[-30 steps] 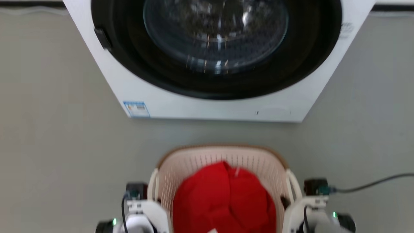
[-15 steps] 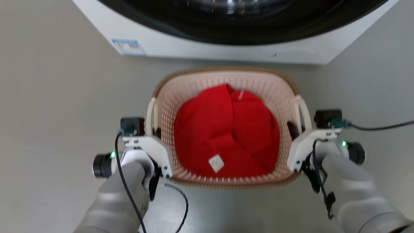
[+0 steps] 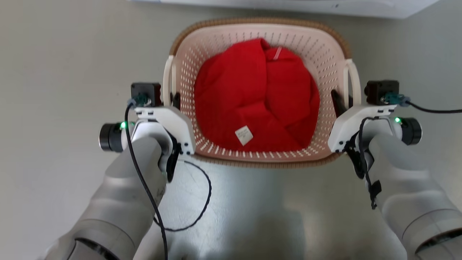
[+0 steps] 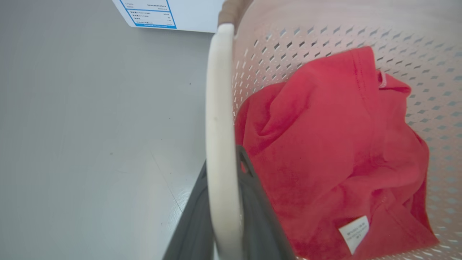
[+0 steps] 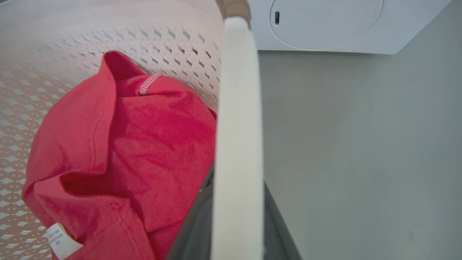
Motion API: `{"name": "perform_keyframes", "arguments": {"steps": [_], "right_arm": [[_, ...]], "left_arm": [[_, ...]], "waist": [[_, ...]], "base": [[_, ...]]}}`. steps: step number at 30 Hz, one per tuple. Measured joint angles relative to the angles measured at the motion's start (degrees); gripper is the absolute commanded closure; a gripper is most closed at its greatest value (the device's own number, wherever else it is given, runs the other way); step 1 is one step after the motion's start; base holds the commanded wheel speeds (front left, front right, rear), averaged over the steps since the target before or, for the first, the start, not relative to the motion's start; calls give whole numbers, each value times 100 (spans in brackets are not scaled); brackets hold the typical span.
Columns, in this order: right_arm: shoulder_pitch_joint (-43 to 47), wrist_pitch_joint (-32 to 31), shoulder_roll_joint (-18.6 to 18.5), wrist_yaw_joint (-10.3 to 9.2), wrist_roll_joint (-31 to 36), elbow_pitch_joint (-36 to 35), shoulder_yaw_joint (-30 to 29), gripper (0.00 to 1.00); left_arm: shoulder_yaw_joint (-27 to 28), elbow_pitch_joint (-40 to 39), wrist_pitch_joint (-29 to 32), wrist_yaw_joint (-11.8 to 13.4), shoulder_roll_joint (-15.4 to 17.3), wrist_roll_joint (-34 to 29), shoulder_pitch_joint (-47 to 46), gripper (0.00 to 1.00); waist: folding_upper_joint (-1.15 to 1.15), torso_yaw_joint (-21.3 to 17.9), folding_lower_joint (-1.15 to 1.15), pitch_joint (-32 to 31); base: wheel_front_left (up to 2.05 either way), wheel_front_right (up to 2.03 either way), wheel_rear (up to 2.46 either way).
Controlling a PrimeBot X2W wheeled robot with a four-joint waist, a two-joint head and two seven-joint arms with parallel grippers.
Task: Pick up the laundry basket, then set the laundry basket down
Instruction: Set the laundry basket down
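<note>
Plainly, both claws are gripping. The left claw (image 3: pixel 175 102) pinches the white left handle (image 3: pixel 166 85) of the laundry basket (image 3: pixel 260 22), and the right claw (image 3: pixel 338 101) pinches the right handle (image 3: pixel 355 85). In the wrist views, dark fingers (image 4: pixel 260 224) sit on either side of each bar.

The basket fills the upper middle of the head view, just below the base of the washing machine (image 5: pixel 325 25), with a red garment (image 3: pixel 256 97) heaped inside. Whether its bottom touches the floor (image 3: pixel 54 72) I cannot tell.

The risk is uneven motion. If one arm moves faster, the basket tilts, a slim handle could slide through the fingers, and the garment may spill. Swinging forward could knock the machine.
</note>
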State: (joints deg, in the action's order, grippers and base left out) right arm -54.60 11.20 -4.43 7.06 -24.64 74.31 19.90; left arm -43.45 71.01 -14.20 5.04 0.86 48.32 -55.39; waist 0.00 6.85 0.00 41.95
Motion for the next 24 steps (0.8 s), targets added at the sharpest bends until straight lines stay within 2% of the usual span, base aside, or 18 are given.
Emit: {"name": "perform_keyframes", "arguments": {"steps": [16, 24], "right_arm": [[-365, 24, 62, 2, 1602, -4, -1404, 100], [-559, 45, 43, 2, 1792, -11, -1624, 100]], "left_arm": [[318, -176, 0, 51, 2, -476, -324, 100], [494, -232, 0, 51, -24, -658, -515, 100]], "waist": [[0, 50, 0, 871], [0, 145, 0, 1072]], "base": [[0, 0, 0], [0, 0, 0]]}}
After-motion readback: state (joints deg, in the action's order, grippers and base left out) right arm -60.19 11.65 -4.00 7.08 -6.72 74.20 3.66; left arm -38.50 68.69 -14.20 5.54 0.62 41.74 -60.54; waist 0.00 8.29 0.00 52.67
